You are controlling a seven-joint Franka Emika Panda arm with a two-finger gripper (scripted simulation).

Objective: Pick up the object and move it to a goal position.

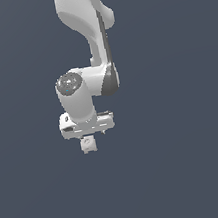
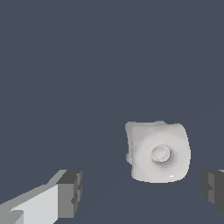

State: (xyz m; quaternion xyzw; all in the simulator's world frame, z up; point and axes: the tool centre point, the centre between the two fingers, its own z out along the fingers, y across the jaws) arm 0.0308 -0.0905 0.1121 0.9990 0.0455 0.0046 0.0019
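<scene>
The object (image 1: 88, 144) is a tiny off-white, roughly cube-shaped block with a round ring mark on its face. In the exterior view it sits just below the white gripper (image 1: 88, 134), which hangs from the arm and points down. In the wrist view the block (image 2: 159, 151) lies on the dark grey surface between the two fingers, closer to one dark fingertip (image 2: 213, 190) than to the other (image 2: 70, 194). The gripper (image 2: 142, 192) is open and empty; the fingers stand wide apart and do not touch the block.
A plain dark grey surface (image 1: 192, 167) fills both views. The white arm (image 1: 89, 28) comes down from the top of the exterior view. Nothing else shows.
</scene>
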